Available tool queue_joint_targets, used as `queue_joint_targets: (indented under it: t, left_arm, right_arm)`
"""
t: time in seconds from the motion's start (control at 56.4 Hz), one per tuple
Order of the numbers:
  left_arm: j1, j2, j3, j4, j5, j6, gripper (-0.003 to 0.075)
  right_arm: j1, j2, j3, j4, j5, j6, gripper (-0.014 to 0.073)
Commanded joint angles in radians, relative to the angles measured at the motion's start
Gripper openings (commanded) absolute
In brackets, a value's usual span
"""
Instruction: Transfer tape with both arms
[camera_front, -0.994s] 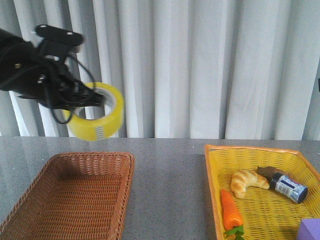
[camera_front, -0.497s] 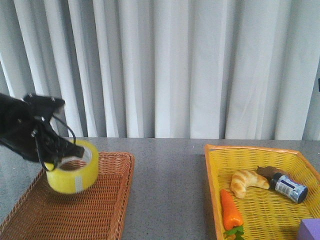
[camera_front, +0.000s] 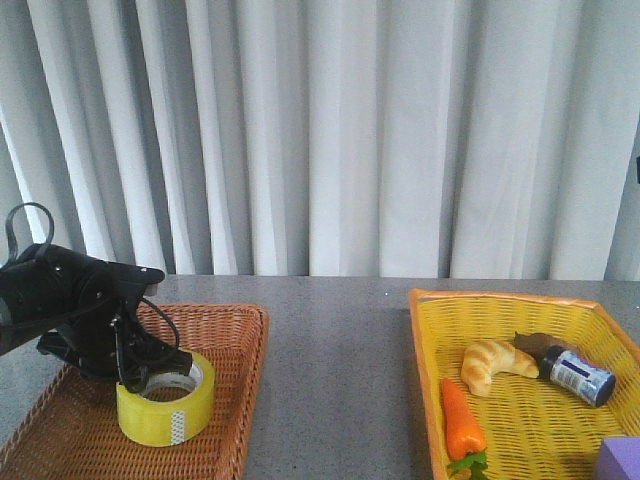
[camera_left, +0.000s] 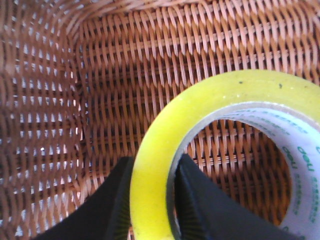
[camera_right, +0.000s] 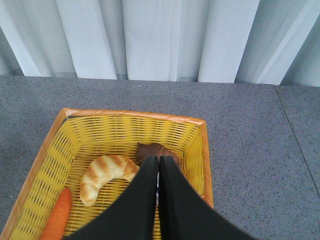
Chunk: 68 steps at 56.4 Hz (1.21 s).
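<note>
Front view: my left arm (camera_front: 70, 310) reaches down into the brown basket (camera_front: 235, 370), and my left claw (camera_front: 128, 378) pinches the wall of the tape (camera_front: 165, 405), one finger inside the core and one outside. The roll lies flat with its hole facing up, low in the basket near its right side; whether it rests on the weave I cannot tell. Well apart to the right, the yellow basket (camera_front: 430, 330) holds a croissant (camera_front: 492, 362), a carrot (camera_front: 461, 418), a small bottle (camera_front: 577, 375) and a brown thing (camera_front: 533, 343). Left wrist view: my two fingers (camera_left: 107, 210) are clamped on the tape (camera_left: 200, 115), with the brown basket (camera_left: 60, 100) filling the background and green print on the white core. Right wrist view: my right claw (camera_right: 158, 172) hangs above the yellow basket (camera_right: 200, 145), fingers pressed together and holding nothing, with the croissant (camera_right: 105, 175) and carrot (camera_right: 57, 217) below on one side and the brown thing (camera_right: 152, 150) just past the tips.
</note>
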Motion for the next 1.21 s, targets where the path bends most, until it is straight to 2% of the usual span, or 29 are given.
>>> queue_joint_targets:
  t: [0.0,0.231,0.497,0.603,0.834,1.029,1.189]
  left_arm:
    - [0.001,-0.055,-0.029,0.0,-0.056,-0.018,0.0095]
    - [0.001,-0.055,-0.029,0.001,-0.058,-0.018,0.0146]
    - [0.007,-0.055,-0.029,0.002,-0.02,-0.018,0.0333]
    - [0.016,-0.055,-0.029,0.002,-0.007,-0.018,0.0382]
    - [0.02,-0.057,-0.057,-0.002,0.017,-0.018,0.0391]
    - [0.02,-0.07,-0.203,-0.078,0.077,-0.014,0.039]
    - [0.02,-0.136,-0.304,-0.141,0.051,0.012,0.0378]
  right_arm:
    - [-0.006,-0.027,-0.024,-0.007,-0.07,0.0,-0.0007]
    - [-0.006,-0.027,-0.024,-0.007,-0.07,0.0,-0.0007]
    - [-0.006,-0.027,-0.024,-0.007,-0.07,0.0,-0.0007]
    - [-0.006,-0.027,-0.024,-0.007,-0.07,0.0,-0.0007]
    - [-0.006,-0.027,-0.024,-0.007,-0.07,0.0,-0.0007]
    - [-0.006,-0.027,-0.024,-0.007,-0.07,0.0,-0.0007]
    - [-0.006,-0.027,-0.024,-0.007,-0.07,0.0,-0.0007]
